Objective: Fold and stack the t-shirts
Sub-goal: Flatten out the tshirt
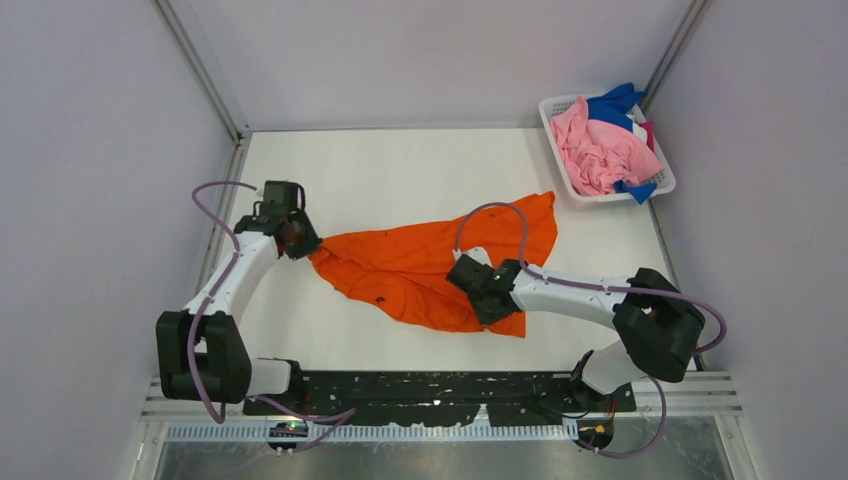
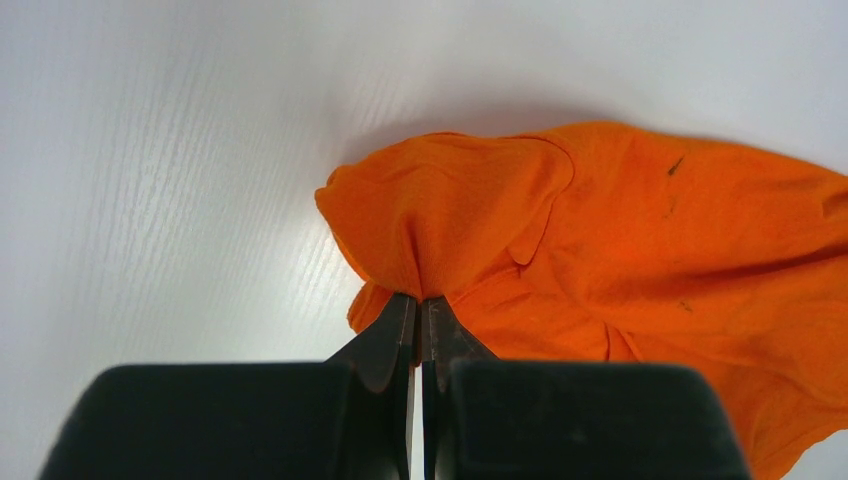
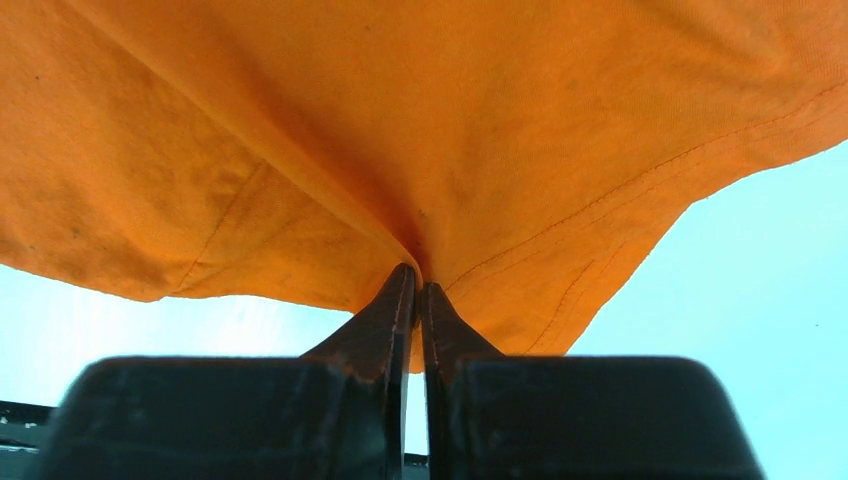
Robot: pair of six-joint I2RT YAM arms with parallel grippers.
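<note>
Held at two places

The left gripper (image 2: 420, 300) is pressed together on the left end of the orange t-shirt (image 1: 420, 265). The right gripper (image 3: 415, 275) pinches its near right edge. The shirt stretches crumpled over the middle of the table (image 1: 400, 170).

A white desk (image 1: 400, 170) fills the middle of the overhead view. At two o'clock, in its far corner, sits a white plastic mesh basket (image 1: 562, 99). Pale grey walls (image 1: 100, 150) enclose three sides.
</note>
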